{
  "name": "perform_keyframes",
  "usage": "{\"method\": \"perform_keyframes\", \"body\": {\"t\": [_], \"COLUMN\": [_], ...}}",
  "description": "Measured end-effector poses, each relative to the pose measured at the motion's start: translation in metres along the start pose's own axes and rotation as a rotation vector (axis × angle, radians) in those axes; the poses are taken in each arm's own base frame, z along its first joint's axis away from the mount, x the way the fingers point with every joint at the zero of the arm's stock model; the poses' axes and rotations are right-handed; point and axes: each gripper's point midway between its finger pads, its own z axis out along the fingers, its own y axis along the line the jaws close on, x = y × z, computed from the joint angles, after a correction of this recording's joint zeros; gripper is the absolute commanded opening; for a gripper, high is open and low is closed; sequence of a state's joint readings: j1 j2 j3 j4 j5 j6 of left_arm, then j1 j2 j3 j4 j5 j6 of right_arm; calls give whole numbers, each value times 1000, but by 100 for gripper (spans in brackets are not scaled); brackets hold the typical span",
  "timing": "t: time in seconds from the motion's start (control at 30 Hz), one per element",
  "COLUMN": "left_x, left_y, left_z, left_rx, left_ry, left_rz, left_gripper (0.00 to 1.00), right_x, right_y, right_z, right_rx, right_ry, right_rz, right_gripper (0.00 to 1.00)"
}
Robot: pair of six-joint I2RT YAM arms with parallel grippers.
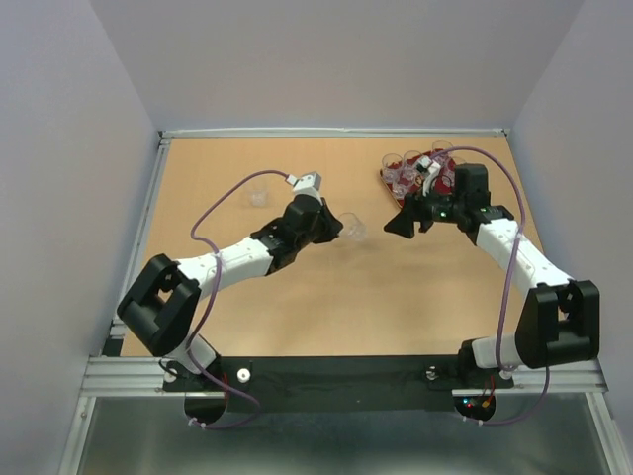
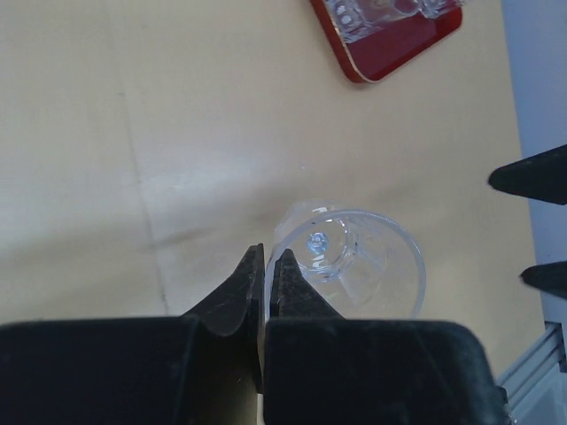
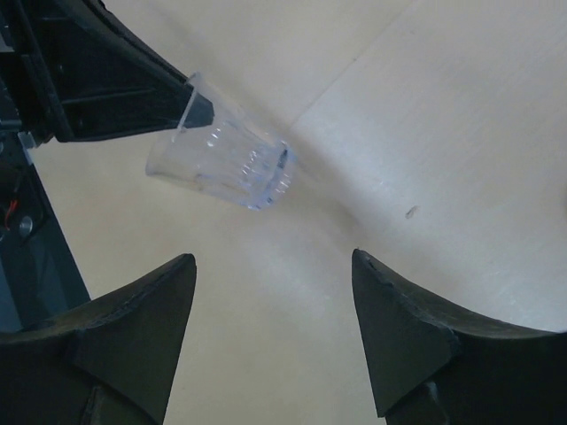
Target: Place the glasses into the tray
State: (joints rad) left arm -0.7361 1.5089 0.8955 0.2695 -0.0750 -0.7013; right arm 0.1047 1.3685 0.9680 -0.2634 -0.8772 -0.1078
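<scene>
Now the left gripper (image 2: 268, 258) pinches a tilted glass (image 2: 359, 266) by its rim; the right gripper (image 3: 273, 258) gapes wide nearby.

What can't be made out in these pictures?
- Tray, left wrist view: mostly cut off by the top edge.
- Glasses in the tray, top view: count unclear; right arm covers part.
- Lone glass, top view: too small to judge upright or tipped.

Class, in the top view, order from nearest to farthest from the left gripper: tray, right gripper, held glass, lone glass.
1. Held glass, pinched in the left gripper fingers.
2. Right gripper, facing it from the right.
3. Tray, far right, and lone glass, far left: too close to call.
</scene>
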Motion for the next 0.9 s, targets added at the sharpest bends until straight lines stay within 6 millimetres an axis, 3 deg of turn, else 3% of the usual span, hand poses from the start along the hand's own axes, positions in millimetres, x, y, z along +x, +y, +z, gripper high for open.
{"method": "perform_keyframes", "body": {"t": [0.13, 0.27, 0.5, 0.7, 0.9], "left_x": [8, 17, 28, 31, 36], "left_y": [-30, -46, -58, -61, -78], "left_z": [15, 26, 37, 34, 32], "left_rx": [-3, -40, -103, -158, -174], "left_ry": [-10, -18, -32, -60, -89], "left_rz": [31, 71, 140, 198, 247], "left_gripper": [0, 0, 0, 0, 0], "right_x": [12, 24, 27, 26, 26], "right_y": [6, 8, 2, -6, -20], "right_z": [15, 24, 24, 23, 21], "right_rx": [0, 12, 50, 100, 178], "right_ry": [55, 103, 117, 121, 126], "right_rz": [-17, -25, -39, -40, -43], "right_gripper": [78, 78, 78, 77, 75]}}
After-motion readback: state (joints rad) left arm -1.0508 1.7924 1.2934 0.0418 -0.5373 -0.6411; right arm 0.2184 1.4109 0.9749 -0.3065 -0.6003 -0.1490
